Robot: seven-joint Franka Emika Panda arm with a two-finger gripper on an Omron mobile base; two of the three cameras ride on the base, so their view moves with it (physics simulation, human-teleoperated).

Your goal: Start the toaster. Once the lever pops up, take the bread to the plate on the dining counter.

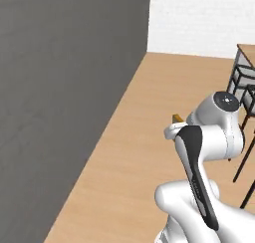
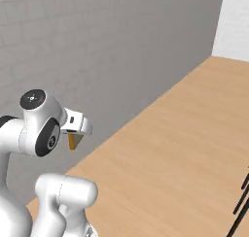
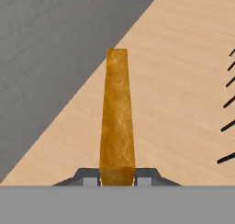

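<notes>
My gripper (image 3: 117,180) is shut on the bread (image 3: 118,122), a golden-tan slice seen edge-on that stands straight out from between the fingers. In the left base view the bread (image 1: 177,118) shows as a small tan corner behind the arm's wrist. In the right base view the bread (image 2: 73,142) hangs below the white hand, with the gripper (image 2: 74,134) held high over the wooden floor near the grey wall. The toaster and the plate are out of view, and only a corner of the dining counter shows.
A tall grey wall (image 1: 64,102) runs along the left, with light wooden floor (image 2: 175,148) stretching ahead. Dark-legged stools (image 1: 244,87) stand at the right under a light-wood edge (image 1: 247,52). A white wall (image 1: 199,18) closes the far end.
</notes>
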